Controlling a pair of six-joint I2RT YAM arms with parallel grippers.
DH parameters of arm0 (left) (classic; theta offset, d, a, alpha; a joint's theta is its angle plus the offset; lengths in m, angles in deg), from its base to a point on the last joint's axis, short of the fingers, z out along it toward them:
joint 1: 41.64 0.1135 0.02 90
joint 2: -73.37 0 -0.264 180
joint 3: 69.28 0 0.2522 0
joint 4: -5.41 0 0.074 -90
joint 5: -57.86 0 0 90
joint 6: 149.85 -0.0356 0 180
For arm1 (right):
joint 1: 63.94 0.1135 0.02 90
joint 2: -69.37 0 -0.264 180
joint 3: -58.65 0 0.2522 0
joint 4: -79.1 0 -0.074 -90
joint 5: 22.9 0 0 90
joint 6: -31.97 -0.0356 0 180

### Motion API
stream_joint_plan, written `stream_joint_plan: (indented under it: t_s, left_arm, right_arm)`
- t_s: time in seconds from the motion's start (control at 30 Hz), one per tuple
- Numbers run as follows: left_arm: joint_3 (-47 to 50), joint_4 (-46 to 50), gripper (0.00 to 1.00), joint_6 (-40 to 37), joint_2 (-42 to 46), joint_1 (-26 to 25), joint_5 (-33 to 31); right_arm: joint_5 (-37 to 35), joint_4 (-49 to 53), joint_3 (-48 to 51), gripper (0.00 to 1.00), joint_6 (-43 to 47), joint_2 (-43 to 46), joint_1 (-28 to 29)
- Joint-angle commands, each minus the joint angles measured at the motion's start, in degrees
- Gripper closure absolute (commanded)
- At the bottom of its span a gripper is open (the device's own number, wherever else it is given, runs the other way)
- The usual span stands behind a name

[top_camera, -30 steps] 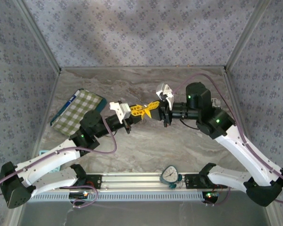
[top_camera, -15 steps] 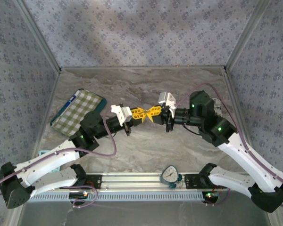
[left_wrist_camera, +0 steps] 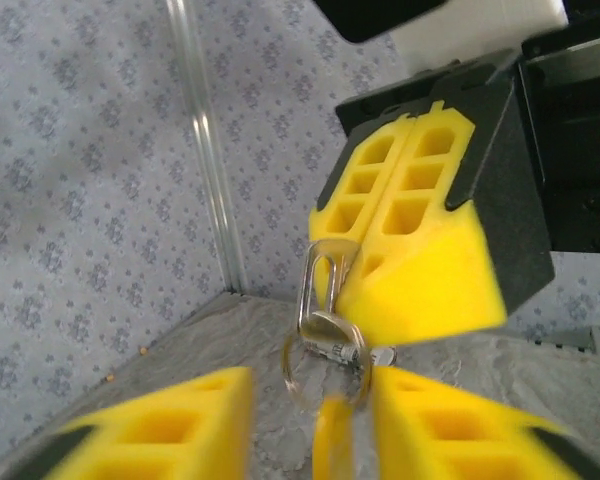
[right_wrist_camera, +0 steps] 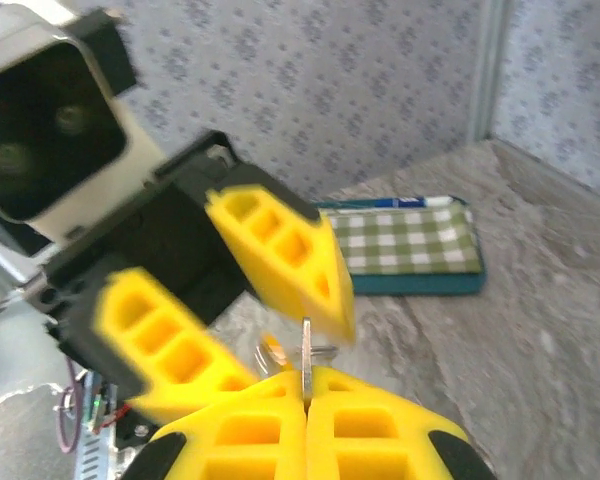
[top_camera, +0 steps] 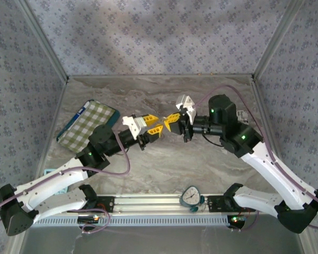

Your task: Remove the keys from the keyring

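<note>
The keyring (left_wrist_camera: 323, 352) is pinched in mid-air by the closed right gripper (top_camera: 169, 121). The left gripper (top_camera: 153, 125) is spread open just beside it. 1 key (left_wrist_camera: 331, 438) is seen hanging attached, so removal is judged not yet done.

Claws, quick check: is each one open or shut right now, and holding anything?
Left claw: open, gripping nothing.
Right claw: shut on the keyring.

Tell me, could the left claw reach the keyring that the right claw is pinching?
Likely yes: the left claw is open with its fingers either side of the keyring hanging from the right claw.
</note>
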Motion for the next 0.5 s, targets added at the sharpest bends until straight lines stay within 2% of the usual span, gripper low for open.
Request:
stream_joint_plan:
  t_s: [0.0, 0.13, 0.23, 0.47]
  left_arm:
    - [-0.16, 1.0, 0.49, 1.5, 1.86, -0.18, -2.25]
    - [1.27, 3.54, 0.38, 2.86, 3.2, -0.21, -2.96]
    - [1.48, 4.76, 0.36, 3.1, 4.12, -0.21, -2.92]
    - [0.38, 3.38, 0.3, 2.96, 2.65, -0.27, -2.43]
  right_arm:
    - [-3.83, 5.07, -5.03, 1.0, -0.39, -0.33, -0.68]
    - [-6.7, 11.88, -8.52, 1.0, 2.33, -1.68, -0.33]
    - [-7.64, 16.16, -10.21, 1.0, 4.46, -2.5, 0.13]
    - [-7.84, 16.93, -10.39, 1.0, 4.81, -2.5, 1.49]
